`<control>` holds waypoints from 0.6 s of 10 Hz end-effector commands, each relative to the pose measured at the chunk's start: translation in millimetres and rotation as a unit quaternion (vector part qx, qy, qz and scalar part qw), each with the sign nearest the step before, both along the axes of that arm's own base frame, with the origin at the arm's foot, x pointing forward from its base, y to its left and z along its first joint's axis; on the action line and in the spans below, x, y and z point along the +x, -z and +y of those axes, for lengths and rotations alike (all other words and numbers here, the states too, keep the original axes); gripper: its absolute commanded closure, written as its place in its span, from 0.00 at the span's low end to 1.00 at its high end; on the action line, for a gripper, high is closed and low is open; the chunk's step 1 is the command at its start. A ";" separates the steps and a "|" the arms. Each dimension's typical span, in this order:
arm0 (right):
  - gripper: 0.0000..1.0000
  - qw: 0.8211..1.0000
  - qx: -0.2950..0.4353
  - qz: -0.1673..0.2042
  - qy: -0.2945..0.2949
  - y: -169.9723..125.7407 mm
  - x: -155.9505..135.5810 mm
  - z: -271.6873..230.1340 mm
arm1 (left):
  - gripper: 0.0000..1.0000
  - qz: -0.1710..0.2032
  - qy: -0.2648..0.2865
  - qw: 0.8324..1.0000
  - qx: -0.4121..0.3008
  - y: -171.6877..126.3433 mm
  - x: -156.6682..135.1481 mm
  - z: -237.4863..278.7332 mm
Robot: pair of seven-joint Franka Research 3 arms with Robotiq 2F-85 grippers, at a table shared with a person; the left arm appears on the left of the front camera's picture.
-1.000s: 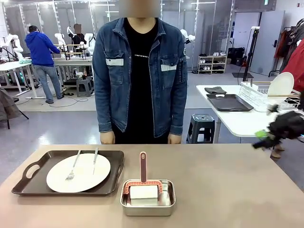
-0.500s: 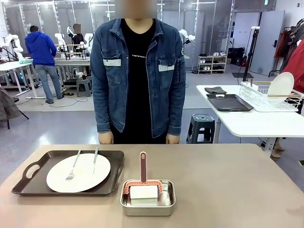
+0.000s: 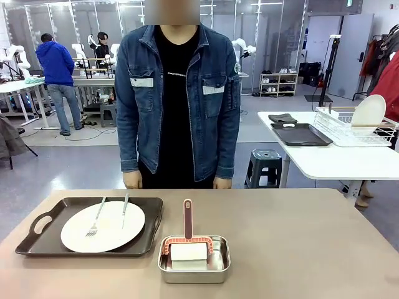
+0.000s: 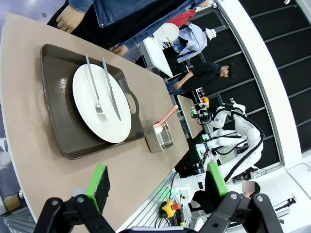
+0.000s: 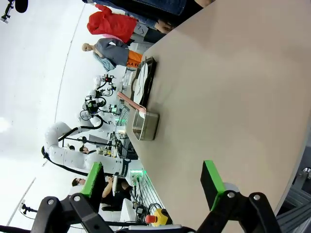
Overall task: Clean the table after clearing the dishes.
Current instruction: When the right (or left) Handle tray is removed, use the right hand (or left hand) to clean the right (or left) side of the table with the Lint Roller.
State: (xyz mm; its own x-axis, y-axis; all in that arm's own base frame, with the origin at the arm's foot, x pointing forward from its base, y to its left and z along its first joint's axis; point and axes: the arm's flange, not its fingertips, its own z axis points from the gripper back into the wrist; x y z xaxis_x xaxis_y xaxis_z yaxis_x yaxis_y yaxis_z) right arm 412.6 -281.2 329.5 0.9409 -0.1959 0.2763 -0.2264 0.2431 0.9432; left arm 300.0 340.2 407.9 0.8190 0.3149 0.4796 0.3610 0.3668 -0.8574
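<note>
Front view: the brown tray (image 3: 37, 240) carrying a white plate (image 3: 112, 235), fork (image 3: 96, 221) and knife (image 3: 124, 212) sits at nine o'clock on the tabletop (image 3: 299, 249). A steel pan (image 3: 193, 275) holding a pink-handled roller (image 3: 189, 251) lies near six o'clock. A person (image 3: 177, 93) stands at twelve o'clock. In the wrist views, the left gripper (image 4: 158, 180) and right gripper (image 5: 152, 182) are spread wide and empty.
</note>
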 end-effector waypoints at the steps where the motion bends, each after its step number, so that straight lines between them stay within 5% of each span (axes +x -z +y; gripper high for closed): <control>1: 0.00 1.000 -0.002 0.000 -0.003 -2.1 1.3 0.0 | 0.00 -0.001 0.001 1.000 0.000 -2.2 -4.0 1.4; 6: 0.00 1.000 -0.002 0.000 -0.003 -2.1 1.3 0.0 | 0.00 -0.001 0.001 1.000 0.000 -2.2 -4.0 1.4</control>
